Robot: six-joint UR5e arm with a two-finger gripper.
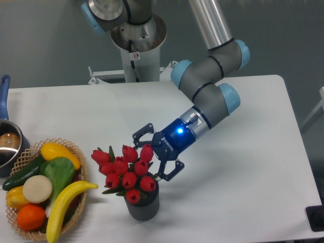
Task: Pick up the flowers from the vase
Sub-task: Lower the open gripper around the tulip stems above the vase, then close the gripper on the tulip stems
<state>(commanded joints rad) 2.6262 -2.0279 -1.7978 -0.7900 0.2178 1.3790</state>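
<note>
**End effector spread at the tulips, grasp not yet made**

Low in the centre of the frame, the flowers (pixel 126 172) stand in the vase (pixel 143 205) on the white counter (pixel 243 167). The end effector (pixel 152 152) reaches in from the right with its fingers (pixel 143 133) spread wide on the bunch's right edge, gripping nothing; one red bud sits between them. To do this well, I judge it should push further over the bunch, close on several stems or buds rather than one, then lift straight up so the vase does not tip. The basket (pixel 76 200) of fruit lies lower left, well apart.
</note>
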